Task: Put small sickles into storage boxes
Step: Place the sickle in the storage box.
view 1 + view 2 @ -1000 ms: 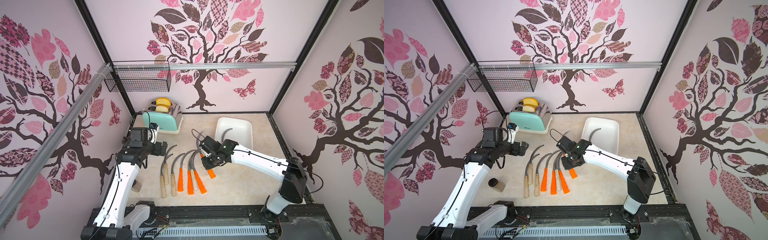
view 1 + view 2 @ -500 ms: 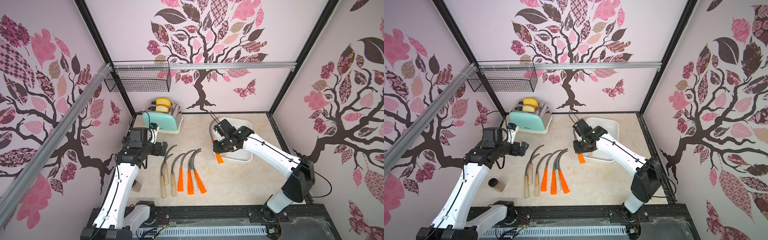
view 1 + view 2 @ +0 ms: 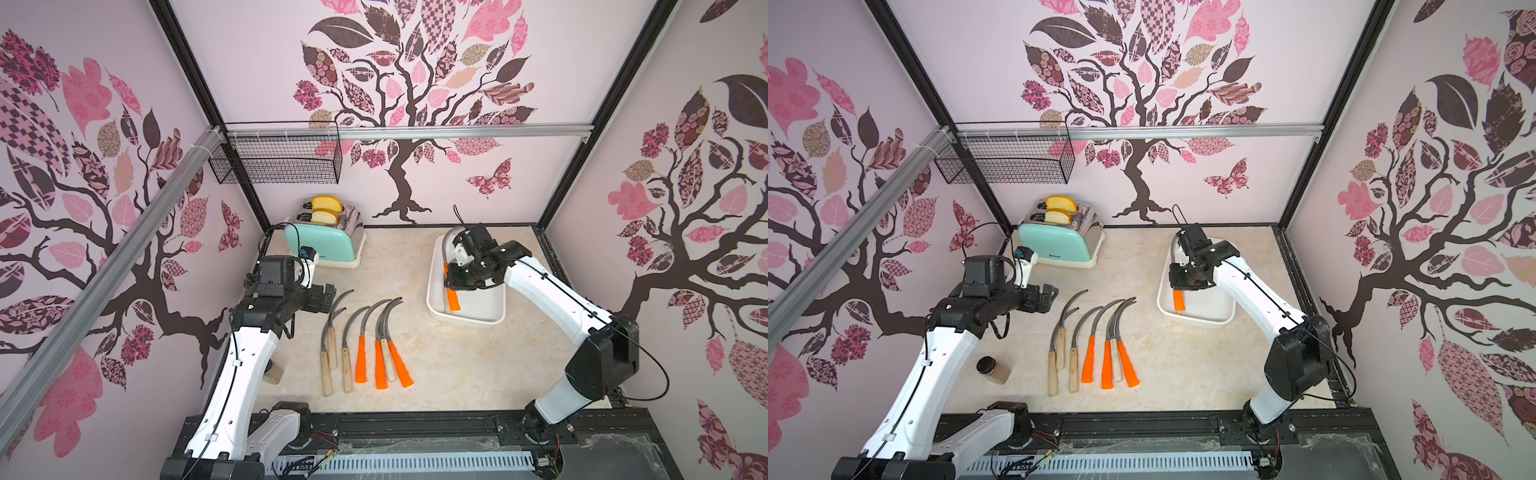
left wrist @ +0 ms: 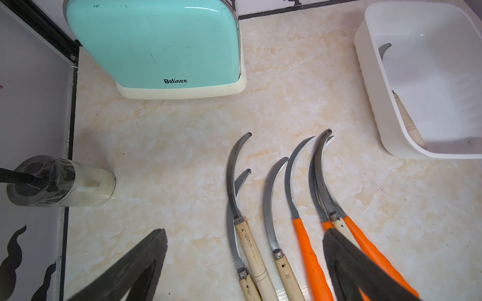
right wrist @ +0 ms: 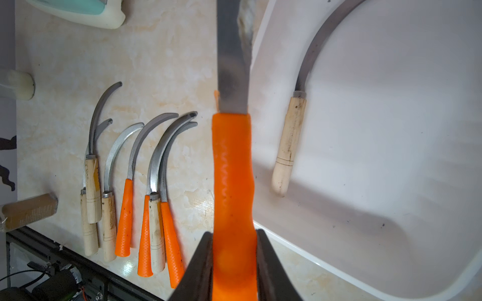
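Your right forearm stretches toward 10 o'clock, end effector (image 3: 451, 286) clamped on a sickle (image 3: 453, 300). Your left arm rises toward 12, end effector (image 3: 330, 297) gaping, pointing at 3 o'clock.

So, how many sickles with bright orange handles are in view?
4. Three orange-handled sickles lie on the beige table; the right gripper holds the fourth sickle over the white plastic tray.

Nine sickles (image 3: 379, 365) in all: five wooden-handled sickles (image 3: 325, 376) and four orange-handled sickles (image 3: 360, 361). Seven of them lie on the table (image 3: 457, 365), four wooden and three orange. One white tray (image 3: 482, 305) with one wooden-handled sickle in it. One mint-green toaster (image 3: 322, 249) with two slices of bread (image 3: 327, 203) in its slots. One black wire basket (image 3: 278, 160). One small jar (image 3: 994, 369) with a dark lid. Two robot arms (image 3: 245, 361).
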You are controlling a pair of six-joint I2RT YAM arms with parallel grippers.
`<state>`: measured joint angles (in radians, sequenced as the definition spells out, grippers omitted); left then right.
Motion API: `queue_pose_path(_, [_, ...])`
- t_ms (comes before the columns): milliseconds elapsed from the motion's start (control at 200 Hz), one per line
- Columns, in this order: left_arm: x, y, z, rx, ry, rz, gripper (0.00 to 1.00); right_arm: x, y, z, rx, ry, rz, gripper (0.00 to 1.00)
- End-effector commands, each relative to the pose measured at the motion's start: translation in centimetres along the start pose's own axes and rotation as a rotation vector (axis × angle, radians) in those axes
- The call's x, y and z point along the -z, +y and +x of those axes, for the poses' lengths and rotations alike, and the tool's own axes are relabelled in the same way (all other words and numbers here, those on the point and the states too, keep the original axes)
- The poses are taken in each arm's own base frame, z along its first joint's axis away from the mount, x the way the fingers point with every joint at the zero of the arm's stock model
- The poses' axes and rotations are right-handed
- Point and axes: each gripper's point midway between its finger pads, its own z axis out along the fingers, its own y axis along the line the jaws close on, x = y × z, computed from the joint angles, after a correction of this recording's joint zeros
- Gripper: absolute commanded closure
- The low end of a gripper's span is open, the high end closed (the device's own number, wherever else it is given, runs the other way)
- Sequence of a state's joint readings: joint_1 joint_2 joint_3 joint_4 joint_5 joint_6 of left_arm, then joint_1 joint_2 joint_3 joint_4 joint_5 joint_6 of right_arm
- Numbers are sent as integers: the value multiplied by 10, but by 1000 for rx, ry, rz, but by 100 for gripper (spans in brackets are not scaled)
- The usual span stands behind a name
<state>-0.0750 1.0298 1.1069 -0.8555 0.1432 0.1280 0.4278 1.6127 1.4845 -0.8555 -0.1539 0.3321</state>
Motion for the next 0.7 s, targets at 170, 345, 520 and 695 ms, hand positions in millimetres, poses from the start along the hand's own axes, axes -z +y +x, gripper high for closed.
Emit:
queue_pose_path(170, [3,-5,4,-4,-5,20,2,-15,-40,-8,-78,4,16,86])
queue_pose_path(345, [1,-7,6,4,-3,32,2,-36,-57,-13,-116,14,35,86])
queue_pose_path(520, [4,-7,5,-6,-7,26,2,-56,-68,-18,-139,34,54,86])
queue_pose_path(695, [7,-9,2,-16,-13,41,2,-75,-77,-17,-174,53,69,86])
